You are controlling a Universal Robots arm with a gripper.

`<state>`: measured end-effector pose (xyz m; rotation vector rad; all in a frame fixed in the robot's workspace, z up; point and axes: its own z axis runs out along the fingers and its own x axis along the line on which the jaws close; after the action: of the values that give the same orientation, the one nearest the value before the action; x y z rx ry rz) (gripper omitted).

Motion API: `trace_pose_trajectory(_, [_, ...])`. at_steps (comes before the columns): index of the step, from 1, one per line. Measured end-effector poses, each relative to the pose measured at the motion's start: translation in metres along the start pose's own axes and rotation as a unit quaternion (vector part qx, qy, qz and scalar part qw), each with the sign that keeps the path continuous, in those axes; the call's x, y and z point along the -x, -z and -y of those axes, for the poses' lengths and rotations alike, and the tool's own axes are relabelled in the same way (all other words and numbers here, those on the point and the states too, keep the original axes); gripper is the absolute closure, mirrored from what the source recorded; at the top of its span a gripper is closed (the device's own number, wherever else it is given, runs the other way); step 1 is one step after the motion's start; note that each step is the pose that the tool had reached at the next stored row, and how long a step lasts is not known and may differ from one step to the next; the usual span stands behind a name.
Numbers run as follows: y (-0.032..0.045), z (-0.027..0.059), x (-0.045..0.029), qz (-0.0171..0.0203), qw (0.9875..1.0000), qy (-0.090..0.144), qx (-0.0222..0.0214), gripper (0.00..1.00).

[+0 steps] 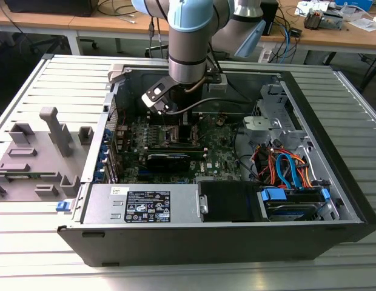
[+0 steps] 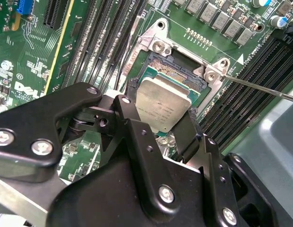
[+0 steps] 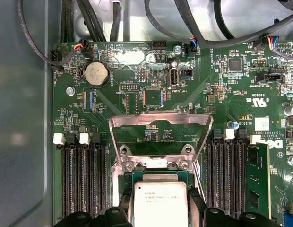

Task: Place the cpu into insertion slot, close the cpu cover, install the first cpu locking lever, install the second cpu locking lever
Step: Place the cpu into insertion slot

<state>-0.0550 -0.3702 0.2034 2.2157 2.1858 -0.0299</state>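
At the exterior view's left, a grey plastic fixture (image 1: 39, 151) lies on the slatted metal table (image 1: 67, 73) beside an open computer case (image 1: 206, 242). Further right, inside the case, the light-blue and grey arm (image 1: 188, 42) reaches straight down over the green motherboard (image 1: 218, 157). In the second wrist view the gripper (image 2: 159, 119) has its black fingers (image 2: 132, 123) closed on two opposite edges of the cpu (image 2: 160, 101), the silver-grey chip clamped between them. The cpu sits over the insertion slot (image 2: 177, 71), covering its near part and leaving a strip of gold contacts bare at the far side. Whether the chip rests on the socket or hangs just above it cannot be told. In the first wrist view the cpu cover (image 3: 158, 118) stands raised on its hinge just beyond the chip, its cut-out middle framing the board behind, with banks of black memory slots (image 3: 82, 179) on both sides. A thin locking lever (image 2: 260, 87) juts free beside the socket. At the exterior view's right, orange and blue cables (image 1: 285, 170) crowd the drive bay.
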Motion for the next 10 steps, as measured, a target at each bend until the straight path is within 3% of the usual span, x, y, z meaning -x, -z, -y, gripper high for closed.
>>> trace_pose_trajectory(10, [-0.0005, 0.0012, 0.0020, 0.0001, 1.0000, 0.000, 0.0000, 0.45])
